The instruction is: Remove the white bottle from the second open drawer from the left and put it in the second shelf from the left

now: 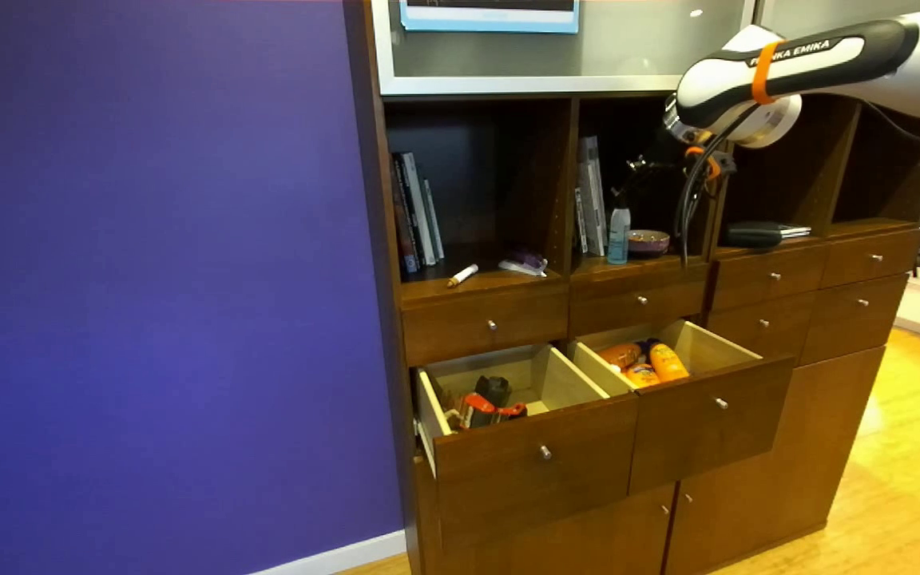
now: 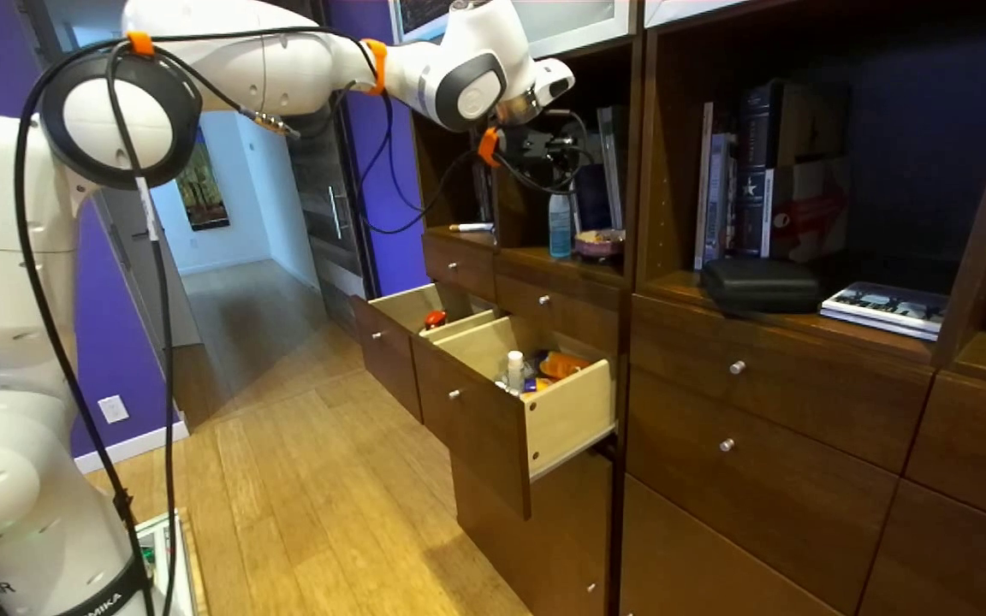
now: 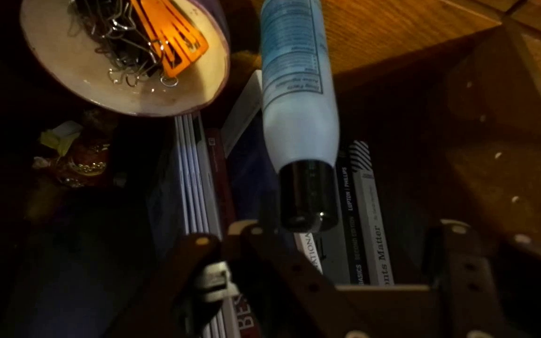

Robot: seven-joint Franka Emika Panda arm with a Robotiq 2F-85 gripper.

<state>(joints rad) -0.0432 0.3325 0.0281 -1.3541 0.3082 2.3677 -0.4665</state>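
The white bottle [image 1: 618, 237], pale blue with a black cap, stands upright on the second shelf [image 1: 637, 273] from the left. It also shows on that shelf in an exterior view [image 2: 560, 226] and in the wrist view [image 3: 301, 94]. My gripper [image 3: 355, 227] is open, its fingers apart with nothing between them. The bottle's cap is near the left finger in the wrist view. In both exterior views the gripper is dark and hard to make out, just above the bottle. The second open drawer [image 1: 703, 431] is pulled out below and holds orange-yellow bottles; it also shows in an exterior view [image 2: 480, 419].
A purple bowl [image 1: 648, 243] with clips stands beside the bottle. Upright books [image 1: 590, 196] lean behind it. The left open drawer [image 1: 536, 463] holds orange-and-black items. A white-capped bottle [image 2: 515, 370] stands in the second drawer. A divider [image 2: 640, 154] borders the shelf.
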